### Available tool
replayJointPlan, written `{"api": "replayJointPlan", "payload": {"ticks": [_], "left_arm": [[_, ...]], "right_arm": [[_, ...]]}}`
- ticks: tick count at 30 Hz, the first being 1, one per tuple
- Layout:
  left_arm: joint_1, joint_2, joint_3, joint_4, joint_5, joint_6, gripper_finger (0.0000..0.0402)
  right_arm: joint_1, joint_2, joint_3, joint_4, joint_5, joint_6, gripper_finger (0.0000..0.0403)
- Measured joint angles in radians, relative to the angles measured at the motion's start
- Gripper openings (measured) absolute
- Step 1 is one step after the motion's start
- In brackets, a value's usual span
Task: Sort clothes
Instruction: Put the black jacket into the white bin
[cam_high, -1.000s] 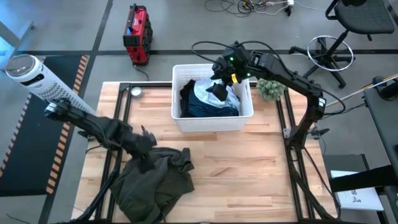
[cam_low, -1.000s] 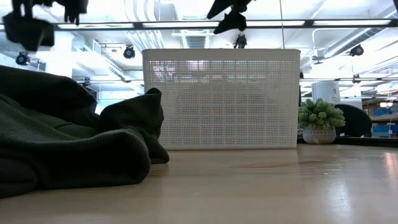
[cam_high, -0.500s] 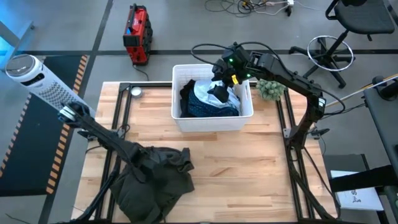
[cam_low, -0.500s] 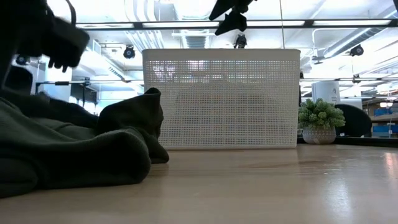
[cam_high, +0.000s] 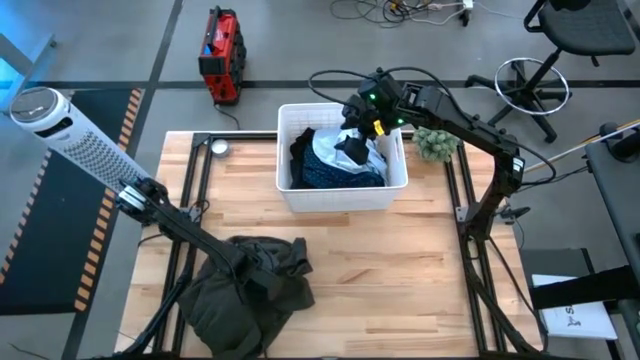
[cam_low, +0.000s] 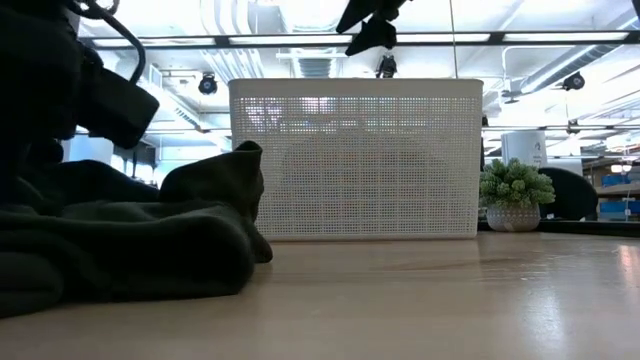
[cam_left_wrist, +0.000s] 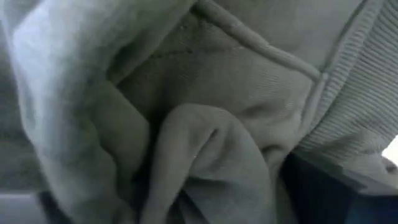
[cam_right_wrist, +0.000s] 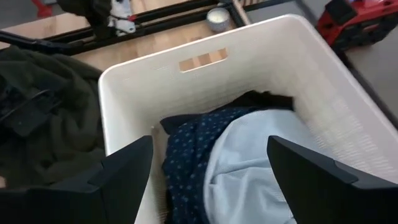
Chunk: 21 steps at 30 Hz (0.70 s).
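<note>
The olive-grey top (cam_high: 235, 305) lies in a crumpled heap on the table's near left; it also shows in the low view (cam_low: 120, 240). My left gripper (cam_high: 262, 280) is down on this heap, and cloth (cam_left_wrist: 205, 124) fills its wrist view. The white lattice basket (cam_high: 340, 197) stands at the far middle. It holds a navy patterned piece (cam_right_wrist: 186, 162) with light blue lining (cam_right_wrist: 255, 162) and a black piece (cam_right_wrist: 261, 99). My right gripper (cam_right_wrist: 210, 142) hovers open above the basket's right part (cam_high: 352, 148) and touches nothing.
A small potted plant (cam_high: 435, 142) stands right of the basket. A small round tin (cam_high: 218, 148) sits at the far left of the table. Bare wood (cam_high: 400, 270) lies in front of the basket and to the right. A red case (cam_high: 220, 55) stands on the floor beyond.
My left gripper has gone down and toward the table's near edge and right, onto the olive-grey top. The heap's left part, which stood high in the low view, has sunk lower. My right arm has kept still.
</note>
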Motion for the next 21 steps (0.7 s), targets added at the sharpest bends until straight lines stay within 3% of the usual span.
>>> {"api": "replayJointPlan", "payload": {"ticks": [4, 10, 16, 21], "left_arm": [[-0.004, 0.004, 0.0, -0.033, 0.011, 0.077, 0.021], [0.001, -0.026, 0.005, -0.057, 0.048, 0.135, 0.0055], [0.018, -0.148, 0.052, -0.121, 0.038, 0.109, 0.0047], [0.018, -0.283, 0.144, -0.305, 0.004, 0.071, 0.0047]], "right_arm": [[0.0, 0.0, 0.031, -0.003, 0.044, -0.017, 0.0286], [0.0, 0.0, 0.11, -0.023, 0.069, -0.02, 0.025], [0.0, -0.001, 0.199, -0.027, 0.07, -0.019, 0.0218], [0.0, -0.001, 0.27, -0.027, 0.071, -0.017, 0.0201]]}}
